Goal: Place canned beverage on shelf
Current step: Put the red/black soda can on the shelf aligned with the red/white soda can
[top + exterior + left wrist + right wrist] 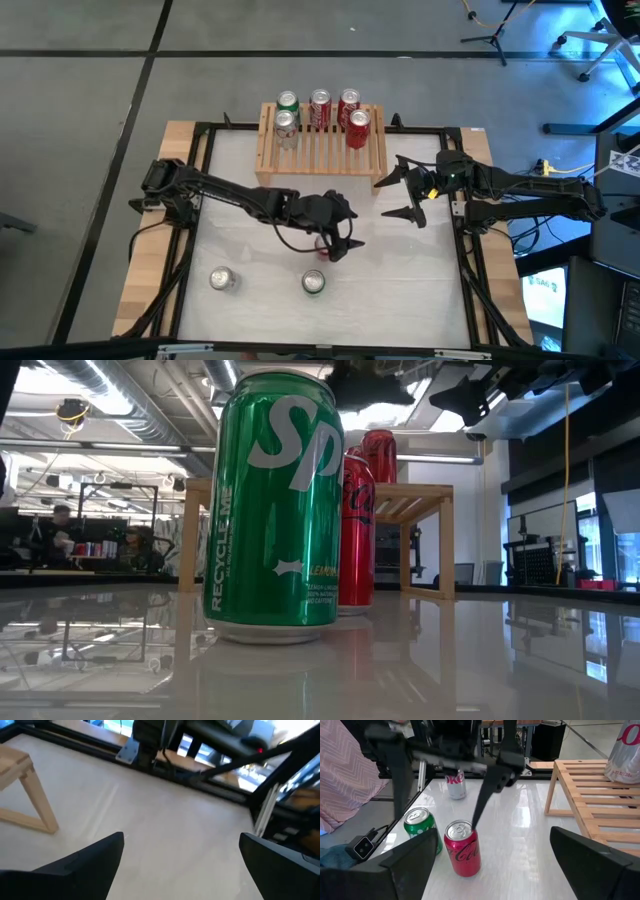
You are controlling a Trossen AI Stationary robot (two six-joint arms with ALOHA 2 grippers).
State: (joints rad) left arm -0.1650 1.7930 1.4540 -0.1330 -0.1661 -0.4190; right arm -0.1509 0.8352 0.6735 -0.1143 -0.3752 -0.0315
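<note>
A red can (463, 849) stands upright on the table near its middle, in front of the wooden shelf (320, 150). My left gripper (335, 243) hangs open over this can, reaching past it to the right; in the left wrist view nothing shows between its fingers. The shelf's slatted top carries several cans (318, 118), red, green and silver. Off the shelf's right end my right gripper (412, 190) waits, open, above the table. A green can (422, 831) and a silver can (456, 785) stand on the table, both apart from the grippers. My left gripper comes slanting down from the table's left. Whether either fingertip touches the red can's top rim (468, 826) I cannot tell. The can stands upright on its base on the table.
The green can (314, 283) stands near the front edge and the silver one (221, 279) to its left. A black frame (200, 160) runs round the white tabletop. Bare slats (325, 155) show along the shelf's front half.
</note>
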